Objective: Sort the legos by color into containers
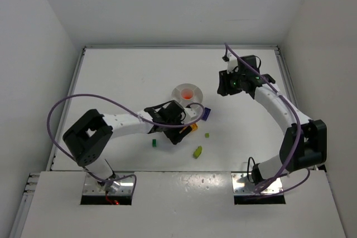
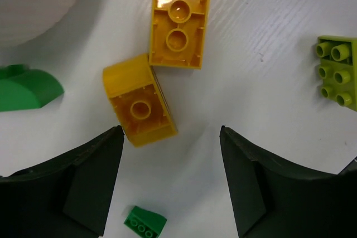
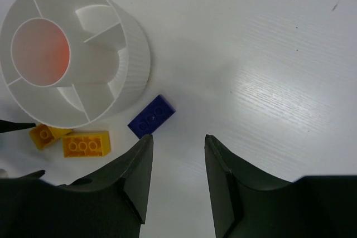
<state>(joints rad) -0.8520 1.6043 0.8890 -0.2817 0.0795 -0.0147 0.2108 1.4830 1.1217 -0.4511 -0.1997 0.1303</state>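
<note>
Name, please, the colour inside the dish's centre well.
Red-orange; centre well shows best in right wrist view.

Round white dish (image 3: 136,65), orange-tinted centre — long yel brick (image 2: 178,18) touching short yel brick (image 2: 139,107), undersides showing

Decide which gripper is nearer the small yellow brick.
Left. The small yellow brick lies just ahead of the left gripper, whose jaws stand open. The right gripper stands farther off, beyond the blue brick.
</note>
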